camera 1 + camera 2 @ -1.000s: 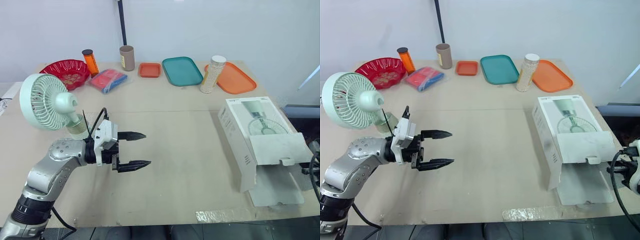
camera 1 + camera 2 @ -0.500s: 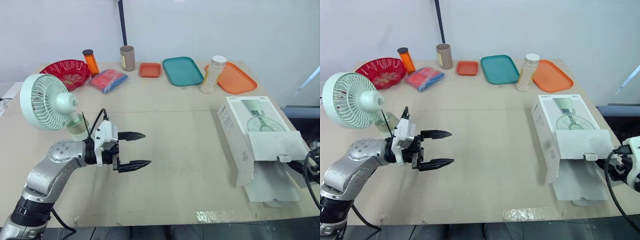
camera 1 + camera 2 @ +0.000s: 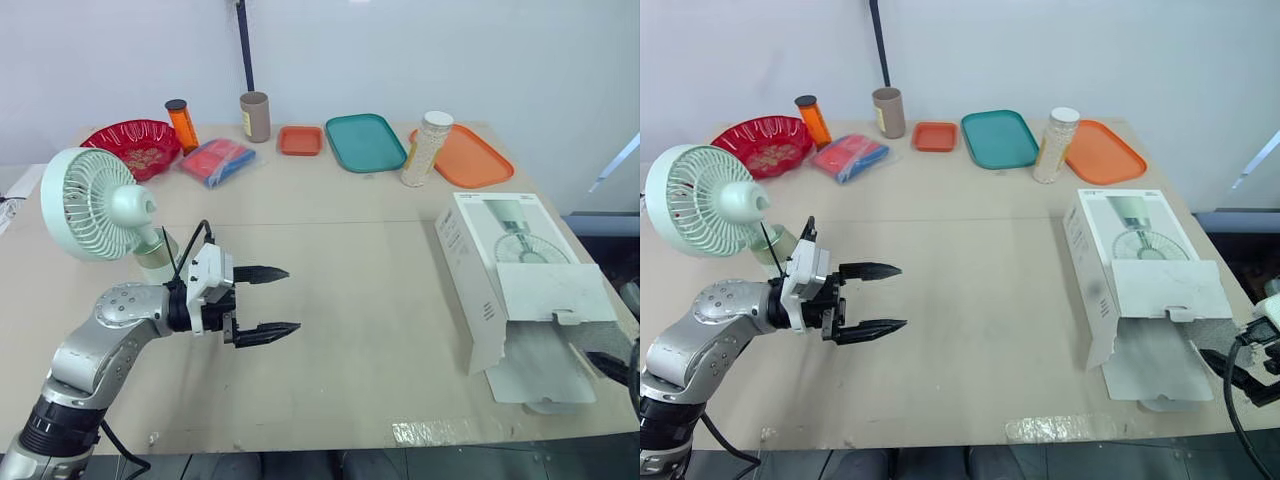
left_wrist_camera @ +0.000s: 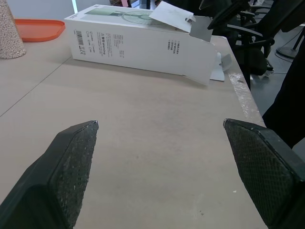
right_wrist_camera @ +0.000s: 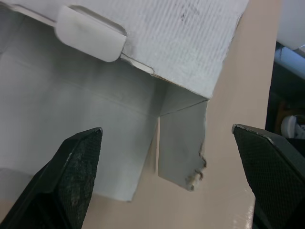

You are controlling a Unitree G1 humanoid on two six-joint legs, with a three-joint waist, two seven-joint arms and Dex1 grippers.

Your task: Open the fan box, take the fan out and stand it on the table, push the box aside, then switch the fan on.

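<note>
The pale green fan [image 3: 95, 205] stands upright on the table's left side. My left gripper [image 3: 290, 299] hovers open just to its right and nearer to me, nothing between its fingers [image 4: 71, 162]. The white fan box [image 3: 500, 270] lies at the right edge, its end flaps [image 3: 555, 295] hanging open toward me. My right gripper [image 3: 1240, 368] is at the near right corner, just off the lowest flap. In the right wrist view its fingers [image 5: 71, 176] stand wide apart before the grey inner flap [image 5: 95, 114], touching nothing.
Along the back stand a red bowl [image 3: 130, 145], an orange bottle [image 3: 180, 122], a brown cup [image 3: 254, 115], a blue-red packet [image 3: 215, 160], a small orange tray [image 3: 299, 140], a teal tray [image 3: 364, 142], a white jar [image 3: 424, 148] and an orange tray [image 3: 470, 158]. The box lies near the table's right edge.
My right gripper has opened, let go of the box's flap and drawn back toward the near right corner. The box has shifted slightly. The left arm has barely moved.
</note>
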